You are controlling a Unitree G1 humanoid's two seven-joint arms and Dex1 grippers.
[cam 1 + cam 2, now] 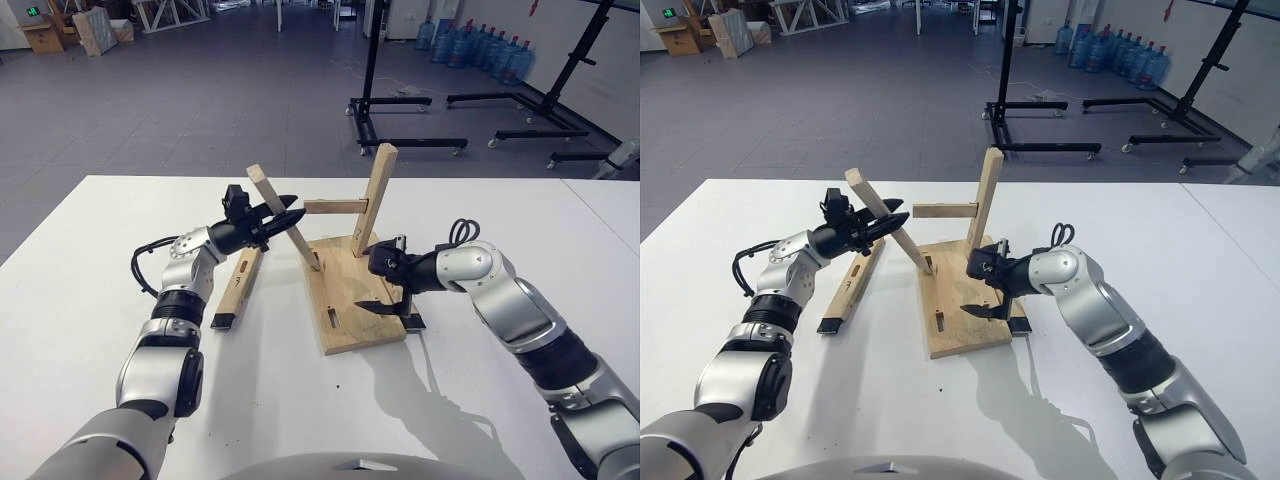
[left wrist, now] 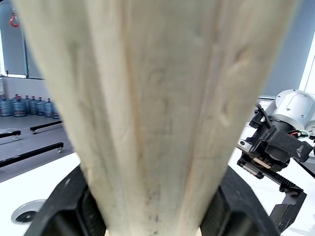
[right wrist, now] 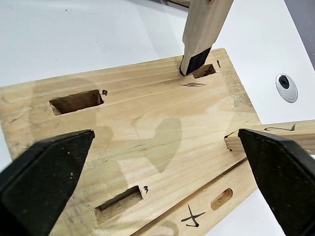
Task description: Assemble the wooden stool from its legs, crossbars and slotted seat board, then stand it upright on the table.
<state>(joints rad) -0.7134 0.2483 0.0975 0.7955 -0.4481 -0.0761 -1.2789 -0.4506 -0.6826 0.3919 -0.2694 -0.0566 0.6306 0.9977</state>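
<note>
Far left, a spare leg (image 1: pixel 238 285) lies flat on the counter (image 1: pixel 100 250). The left tool (image 1: pixel 292 212) is clenched around a tilted leg (image 1: pixel 308 250), whose foot sits at a slot in the seat board (image 1: pixel 345 320), flat mid-counter. A crossbar (image 1: pixel 335 207) juts from the upright leg (image 1: pixel 376 200). The right tool (image 1: pixel 368 280) hangs released just over the board.

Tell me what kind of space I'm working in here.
Likely a large workshop or warehouse-style lab: an open grey floor, black wheeled frames, water jugs lined up at the back, and a white work table up front.
</note>
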